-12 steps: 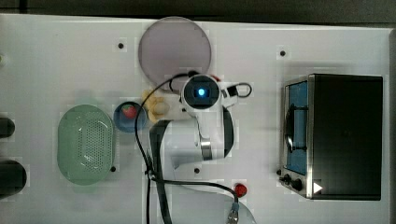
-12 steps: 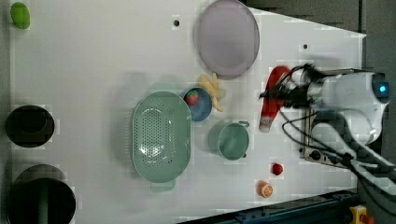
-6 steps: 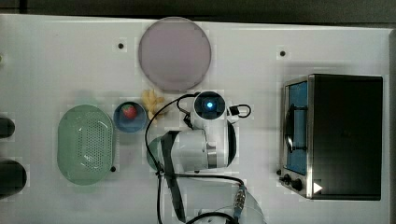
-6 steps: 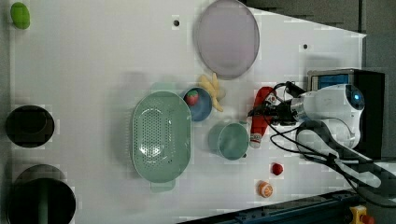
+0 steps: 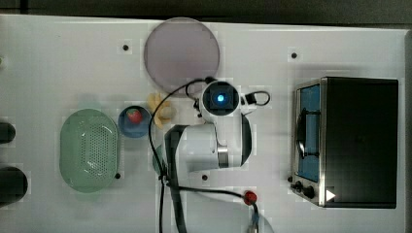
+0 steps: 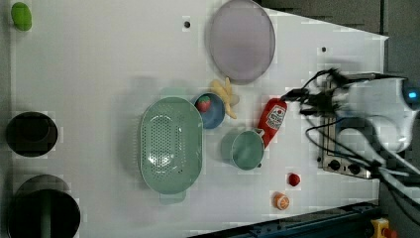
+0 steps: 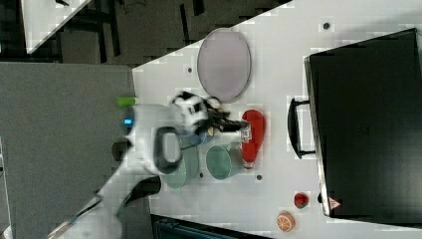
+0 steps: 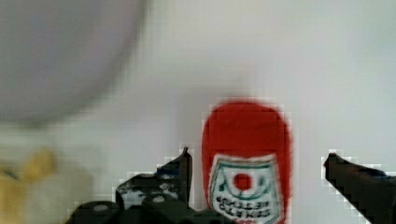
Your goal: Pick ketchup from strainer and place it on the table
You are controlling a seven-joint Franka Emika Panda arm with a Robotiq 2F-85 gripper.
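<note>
You could see a white printed label on the ketchup (image 8: 246, 163), but its lettering was too blurred to read; nothing else carried legible text.

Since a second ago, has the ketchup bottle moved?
Yes. In the left view the ketchup bottle has shifted toward the left view's left, now lying on the table beside the green cup.

tabletop (image 6: 99, 59) white | ketchup (image 6: 272, 119) lying flat, centre | strainer (image 6: 171, 144) at its 9 o'clock | cup (image 6: 246, 149) between | plate (image 6: 241, 39) at 12 o'clock
</note>
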